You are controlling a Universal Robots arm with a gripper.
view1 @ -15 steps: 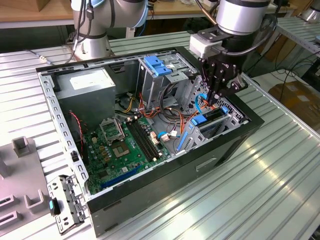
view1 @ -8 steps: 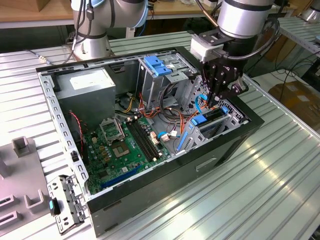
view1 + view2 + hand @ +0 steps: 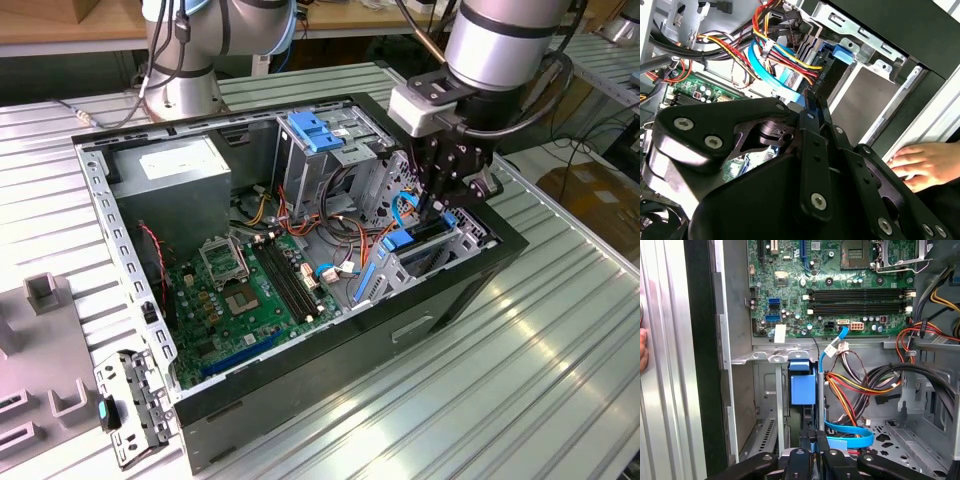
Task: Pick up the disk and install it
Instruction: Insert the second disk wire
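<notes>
The disk [image 3: 427, 231] stands on edge in the metal bay [image 3: 470, 238] at the corner of the open computer case on the exterior view's right. It looks dark, with blue side rails. In the first wrist view its blue rail [image 3: 802, 385] runs down between the bay's walls. My gripper [image 3: 433, 203] reaches down into the case from above. Its black fingers are shut on the disk's upper edge, as both wrist views show the gripper [image 3: 812, 439] [image 3: 815, 102] pinched together on a thin dark and blue edge.
A green motherboard [image 3: 240, 290] lies on the case floor, with a grey power-supply box [image 3: 180, 178] and a blue-topped drive bay [image 3: 315, 132] behind. Coloured cables [image 3: 855, 385] crowd beside the bay. A person's hand [image 3: 920, 161] is over the table top beside the case.
</notes>
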